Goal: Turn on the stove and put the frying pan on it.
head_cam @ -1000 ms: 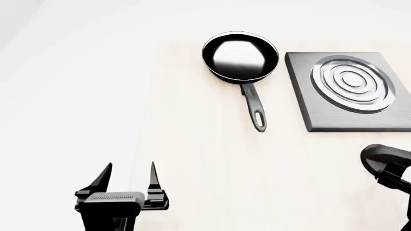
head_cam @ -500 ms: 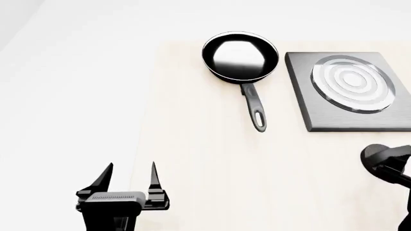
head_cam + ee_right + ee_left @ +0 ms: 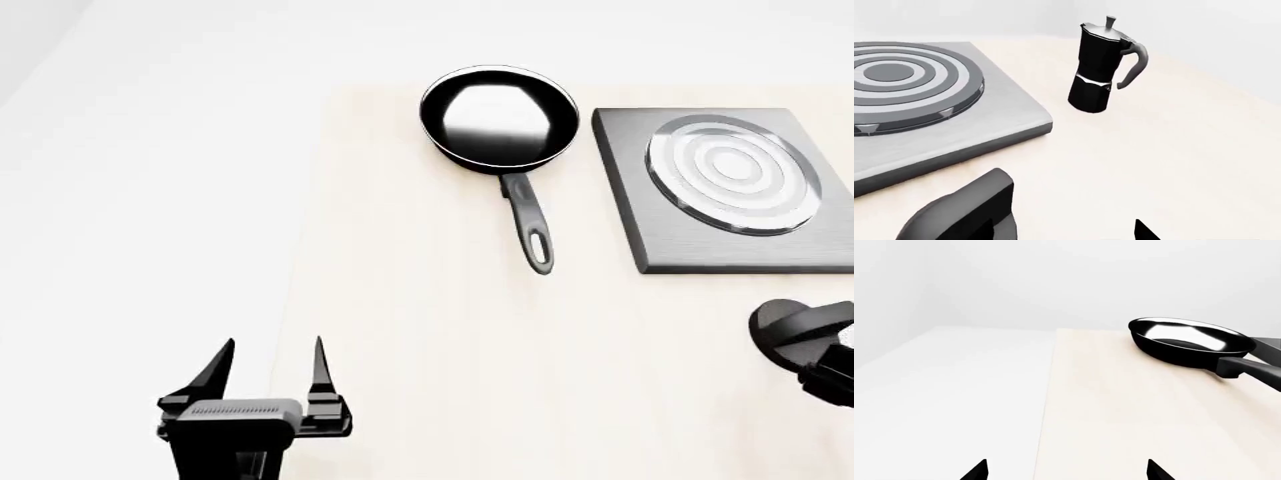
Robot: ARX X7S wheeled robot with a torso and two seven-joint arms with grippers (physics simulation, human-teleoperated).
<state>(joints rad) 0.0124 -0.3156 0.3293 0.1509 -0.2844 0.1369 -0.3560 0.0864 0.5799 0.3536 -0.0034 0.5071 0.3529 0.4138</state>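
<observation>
Sitting at top centre of the head view, the frying pan (image 3: 499,117) rests flat on the pale wood table (image 3: 400,330), shiny inside facing up, w/ its long black handle (image 3: 526,220) running down the frame to a loop end. Just right of it, apart by a thin strip of bare table, lies the stove (image 3: 727,188), a dark grey slab w/ silvery rings (image 3: 733,172), cut off by the right edge of the frame; nothing is on it. Left gripper (image 3: 264,362) is at lower left of the head view, over the table's left edge, well apart from pan and stove; its 2 pointed fingers stand spread w/ nothing between them, so released. In the left wrist view the pan (image 3: 1187,342) shows at right of frame, w/ only the 2 fingertips (image 3: 1155,471) poking in at the bottom. Right arm (image 3: 805,350) shows only at the right edge of the head view, beside the stove's black rounded knob; can't tell if that gripper is clenched or released. Right wrist view has the stove (image 3: 927,105) at left of frame and a moka pot (image 3: 1101,67) upright near its corner, not touching.
</observation>
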